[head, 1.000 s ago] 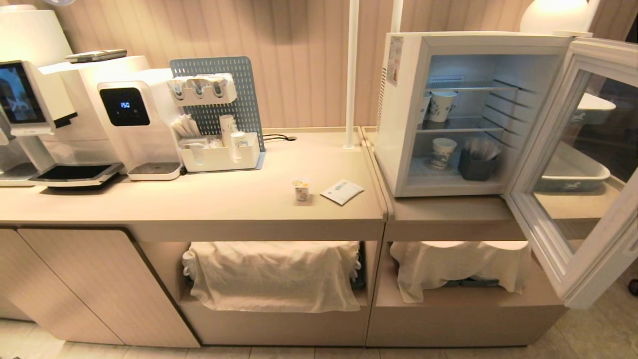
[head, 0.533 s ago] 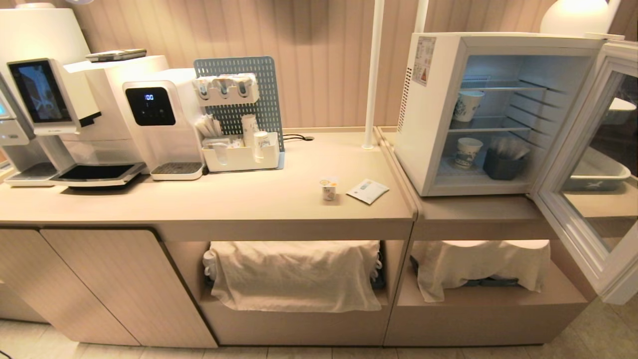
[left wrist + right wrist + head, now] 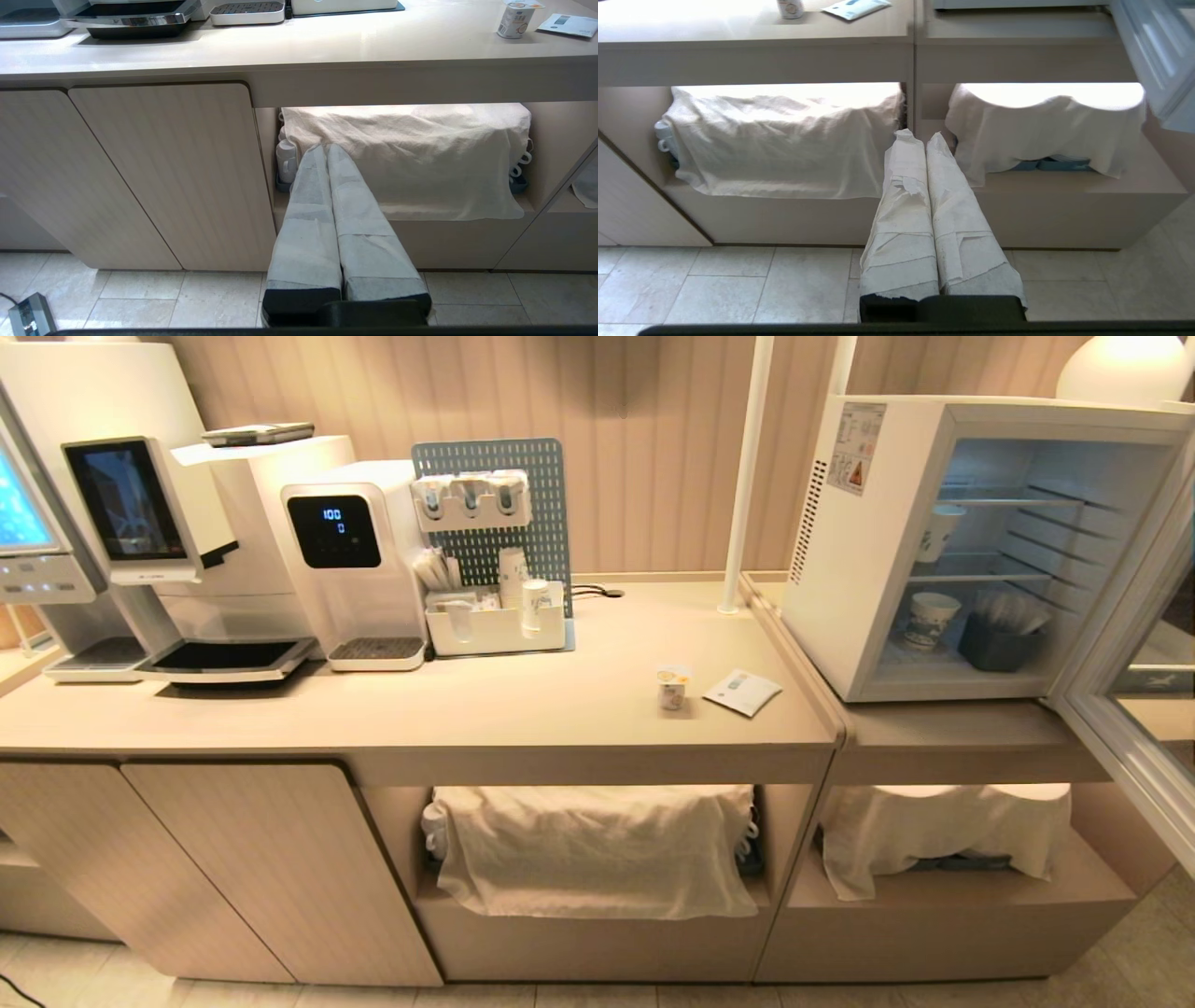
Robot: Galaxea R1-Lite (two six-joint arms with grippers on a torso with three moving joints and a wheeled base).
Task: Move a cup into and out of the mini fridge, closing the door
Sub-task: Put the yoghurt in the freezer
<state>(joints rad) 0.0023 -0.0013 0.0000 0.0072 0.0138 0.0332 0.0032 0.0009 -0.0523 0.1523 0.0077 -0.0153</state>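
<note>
The cup [image 3: 672, 687], tiny and white with a yellow-orange label, stands on the beige counter [image 3: 523, 700] near its right end; it also shows as the cup [image 3: 514, 18] and the cup [image 3: 790, 8]. The white mini fridge [image 3: 864, 551] sits on the lower counter at the right, its door [image 3: 1134, 709] swung wide open toward me. My left gripper [image 3: 325, 150] is shut and empty, low in front of the cabinet. My right gripper [image 3: 920, 137] is shut and empty too, low before the open shelves. Neither arm shows in the head view.
A white sachet [image 3: 742, 692] lies right of the cup. Patterned paper cups [image 3: 932, 620] and a dark holder [image 3: 997, 644] stand inside the fridge. Coffee machines [image 3: 215, 551] and a pegboard organiser [image 3: 495, 569] line the counter's back left. Cloth-covered shelves [image 3: 597, 849] sit below.
The whole head view has shifted: the counter, cup and fridge now lie further right in the picture, so the camera has moved. The things themselves have not moved.
</note>
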